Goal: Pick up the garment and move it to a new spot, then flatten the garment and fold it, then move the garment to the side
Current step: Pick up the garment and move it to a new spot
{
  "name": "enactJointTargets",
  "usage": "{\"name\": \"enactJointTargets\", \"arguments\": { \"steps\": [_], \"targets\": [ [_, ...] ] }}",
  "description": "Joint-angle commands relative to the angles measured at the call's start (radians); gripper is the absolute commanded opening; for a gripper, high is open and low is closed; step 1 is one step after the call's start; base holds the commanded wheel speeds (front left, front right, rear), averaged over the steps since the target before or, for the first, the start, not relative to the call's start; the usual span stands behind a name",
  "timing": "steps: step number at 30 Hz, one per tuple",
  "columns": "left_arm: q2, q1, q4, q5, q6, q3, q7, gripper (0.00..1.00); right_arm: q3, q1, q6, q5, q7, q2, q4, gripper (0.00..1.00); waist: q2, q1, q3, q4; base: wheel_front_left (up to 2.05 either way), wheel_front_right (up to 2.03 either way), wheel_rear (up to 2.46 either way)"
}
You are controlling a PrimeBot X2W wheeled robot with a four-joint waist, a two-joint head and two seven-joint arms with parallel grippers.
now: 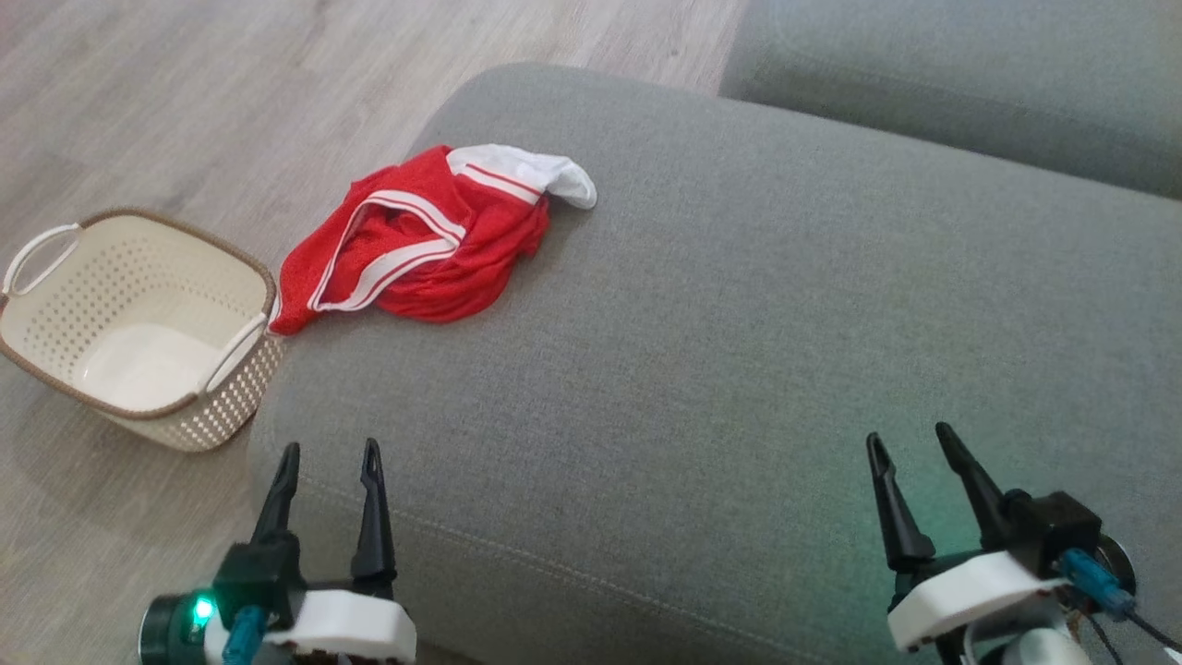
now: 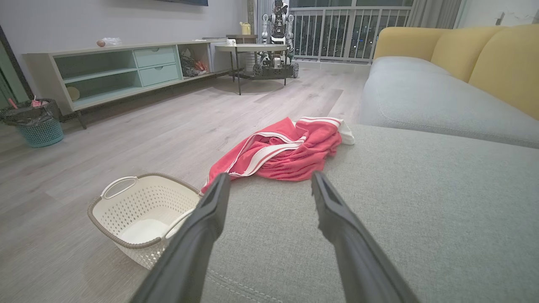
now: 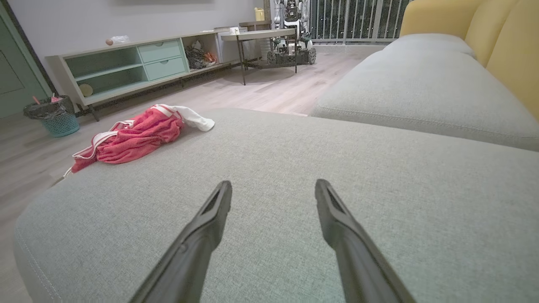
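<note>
A crumpled red garment [image 1: 420, 245] with white stripes and a white end lies near the far left corner of the grey sofa seat [image 1: 739, 351]. One corner of it hangs over the seat's left edge. The left wrist view has the garment [image 2: 282, 151] just beyond my left gripper [image 2: 269, 181], which is open and empty. In the head view that left gripper [image 1: 331, 457] hovers at the seat's near left edge. My right gripper [image 1: 910, 441] is open over the near right of the seat, far from the garment [image 3: 134, 134].
A cream perforated basket [image 1: 55, 351] stands on the wood floor left of the sofa, right beside the hanging garment corner. A second grey cushion [image 1: 970, 74] lies at the back right. A low cabinet [image 2: 122, 69], a table and a bin [image 2: 36, 124] stand across the room.
</note>
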Motion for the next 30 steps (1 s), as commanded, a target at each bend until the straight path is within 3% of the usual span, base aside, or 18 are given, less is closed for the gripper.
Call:
{"name": "enactJointTargets", "arguments": {
  "steps": [1, 8, 12, 16, 23, 27, 30],
  "targets": [
    [-0.005, -0.059, -0.040, -0.009, 0.002, 0.032, -0.005, 1.00, 0.030, -0.033, 0.000, -0.008, -0.006, -0.005, -0.020, 1.00, 0.0000, 0.0000, 0.021, -0.003, 0.00, 0.00, 0.00],
    [0.002, -0.259, -0.027, -0.016, -0.045, 0.063, -0.005, 1.00, 0.019, -0.067, 0.000, -0.042, -0.006, -0.005, -0.020, 1.00, 0.0000, 0.0000, 0.125, -0.032, 0.00, 0.00, 0.00],
    [0.028, -0.441, 0.086, -0.027, -0.090, 0.090, -0.005, 1.00, 0.016, -0.103, 0.000, -0.095, -0.006, -0.014, -0.029, 1.00, 0.0000, 0.0000, 0.208, -0.056, 0.00, 0.00, 0.00],
    [0.047, -0.595, 0.228, -0.061, -0.117, 0.124, -0.005, 1.00, 0.023, -0.138, 0.000, -0.118, -0.006, -0.037, -0.040, 1.00, 0.0000, 0.0000, 0.273, -0.077, 0.00, 0.00, 0.00],
    [0.053, -0.958, 0.617, -0.211, -0.157, 0.218, 0.106, 1.00, 0.019, -0.191, 0.000, -0.145, -0.006, -0.088, -0.062, 1.00, 0.0000, 0.0000, 0.390, -0.093, 0.00, 0.00, 0.00],
    [0.057, -1.102, 0.822, -0.273, -0.149, 0.257, 0.218, 1.00, 0.028, -0.217, 0.000, -0.154, -0.006, -0.112, -0.078, 1.00, 0.0000, 0.0000, 0.445, -0.102, 0.00, 0.00, 0.00],
    [0.083, -1.169, 0.951, -0.246, -0.112, 0.235, 0.271, 1.00, 0.028, -0.234, 0.000, -0.158, -0.006, -0.123, -0.088, 1.00, 0.0000, 0.0000, 0.483, -0.110, 0.00, 0.00, 0.00]
  ]
}}
